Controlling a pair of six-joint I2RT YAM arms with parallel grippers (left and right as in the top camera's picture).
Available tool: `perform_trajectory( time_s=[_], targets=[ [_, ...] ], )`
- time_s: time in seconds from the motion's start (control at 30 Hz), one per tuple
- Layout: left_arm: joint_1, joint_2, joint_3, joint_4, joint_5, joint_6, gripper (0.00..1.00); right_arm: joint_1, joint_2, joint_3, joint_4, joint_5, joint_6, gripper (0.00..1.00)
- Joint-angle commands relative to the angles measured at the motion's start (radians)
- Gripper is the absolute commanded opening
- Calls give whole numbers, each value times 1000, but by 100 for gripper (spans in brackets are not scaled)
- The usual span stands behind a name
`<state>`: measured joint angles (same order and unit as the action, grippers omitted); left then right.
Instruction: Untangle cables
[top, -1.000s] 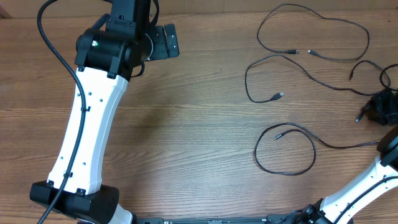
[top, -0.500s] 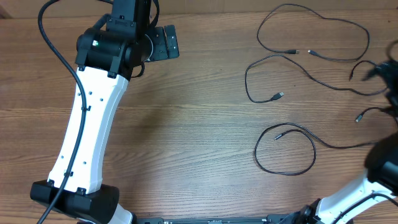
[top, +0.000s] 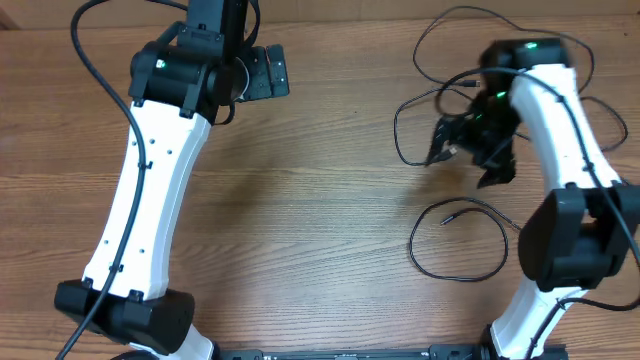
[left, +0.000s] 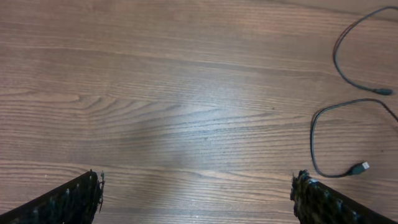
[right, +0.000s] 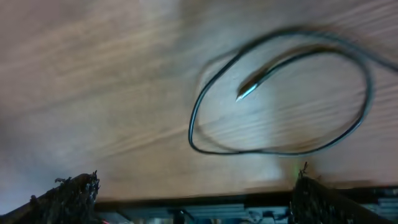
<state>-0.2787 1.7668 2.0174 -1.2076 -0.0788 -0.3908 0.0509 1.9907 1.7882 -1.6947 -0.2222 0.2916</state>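
Light, limp cables (right: 190, 130) lie loose on the worktop (left: 186, 93), one loop ahead of the spread, empty right pincer (right: 196, 198), far from the equally spread left pincer (left: 199, 199); probably best pinched near a plug (right: 249, 90).

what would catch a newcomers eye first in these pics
Two white robot arms dominate: the left arm spans the left of the wooden table, the right arm bends over thin black cables spread at the far right. Its right gripper hangs open above them, and one cable loop lies apart, nearer the base.
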Motion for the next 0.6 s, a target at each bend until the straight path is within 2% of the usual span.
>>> perform_trajectory(
  time_s=[0.0, 0.27, 0.37, 0.43, 0.57],
  targets=[
    [6, 14, 11, -4, -10, -5, 100, 53, -2, -51, 0, 0, 33, 100],
    [5, 19, 11, -20, -9, -2, 99, 127, -2, -201, 60, 0, 42, 100],
    [6, 19, 11, -45, 12, 71, 100, 133, -2, -279, 139, -1, 50, 100],
    [6, 19, 11, -61, 68, 156, 84, 133, -2, -342, 208, -8, 49, 92],
    [1, 23, 11, -78, 79, 167, 83, 133, -2, -405, 282, -8, 50, 90]
  ],
)
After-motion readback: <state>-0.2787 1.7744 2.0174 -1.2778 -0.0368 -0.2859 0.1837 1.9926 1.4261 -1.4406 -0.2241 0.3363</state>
